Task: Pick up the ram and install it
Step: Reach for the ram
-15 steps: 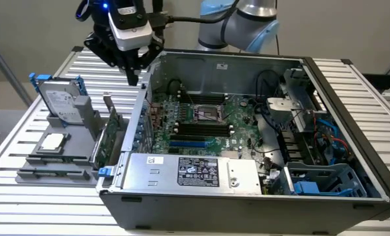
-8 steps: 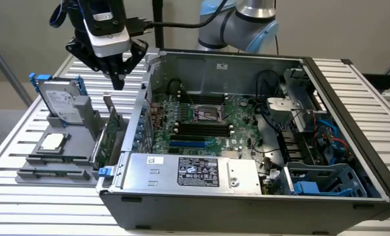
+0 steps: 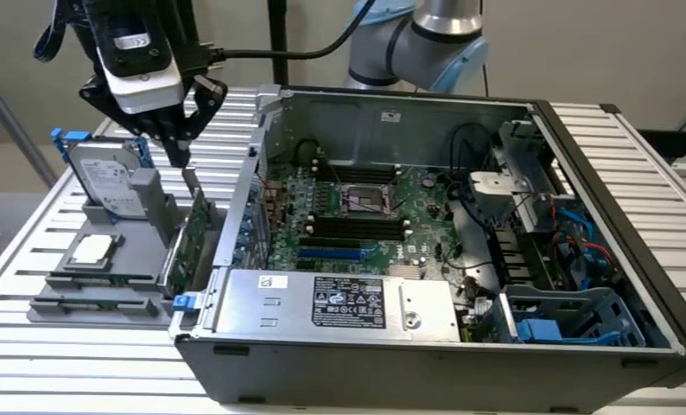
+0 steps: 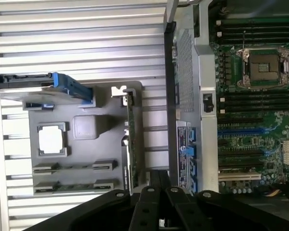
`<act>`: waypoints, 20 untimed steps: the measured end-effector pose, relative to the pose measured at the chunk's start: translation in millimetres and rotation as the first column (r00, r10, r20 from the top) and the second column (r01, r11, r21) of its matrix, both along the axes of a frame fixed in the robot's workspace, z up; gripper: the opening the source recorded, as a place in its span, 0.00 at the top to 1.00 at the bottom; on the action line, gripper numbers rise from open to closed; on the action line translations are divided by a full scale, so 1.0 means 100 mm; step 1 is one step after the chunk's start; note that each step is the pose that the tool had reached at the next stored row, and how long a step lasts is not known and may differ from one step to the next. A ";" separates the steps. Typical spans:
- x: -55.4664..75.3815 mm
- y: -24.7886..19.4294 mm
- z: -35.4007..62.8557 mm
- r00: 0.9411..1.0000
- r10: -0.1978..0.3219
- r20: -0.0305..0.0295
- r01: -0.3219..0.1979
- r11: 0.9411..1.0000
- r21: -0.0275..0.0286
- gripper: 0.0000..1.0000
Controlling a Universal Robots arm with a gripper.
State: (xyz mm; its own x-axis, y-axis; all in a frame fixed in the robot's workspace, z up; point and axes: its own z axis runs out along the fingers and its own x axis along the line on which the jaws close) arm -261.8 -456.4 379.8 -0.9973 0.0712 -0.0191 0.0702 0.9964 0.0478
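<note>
Ram [image 4: 74, 186]: stood on edge in grey tray [image 4: 86, 149]. We judged it light, stiff, fragile; best gripped across long edges. End effector [image 4: 160, 178]: clenched, empty.

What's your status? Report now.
Gripper shut, empty, over the holder. Ram standing in holder, untouched. Card stands upright close by gripper.

One hard drive [image 3: 104, 177]; one expansion card [image 3: 187, 242]; one processor [image 3: 92, 251]; one pincer [image 3: 180, 154].
</note>
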 end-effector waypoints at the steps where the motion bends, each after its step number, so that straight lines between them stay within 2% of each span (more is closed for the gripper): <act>1: -0.04 -0.011 -0.007 1.000 0.000 0.000 0.000 1.000 0.000 1.00; 10: -0.37 -0.105 -0.075 1.000 0.000 0.000 0.000 1.000 -0.001 1.00; 20: -0.74 -0.189 -0.163 1.000 0.000 -0.001 0.000 1.000 -0.004 1.00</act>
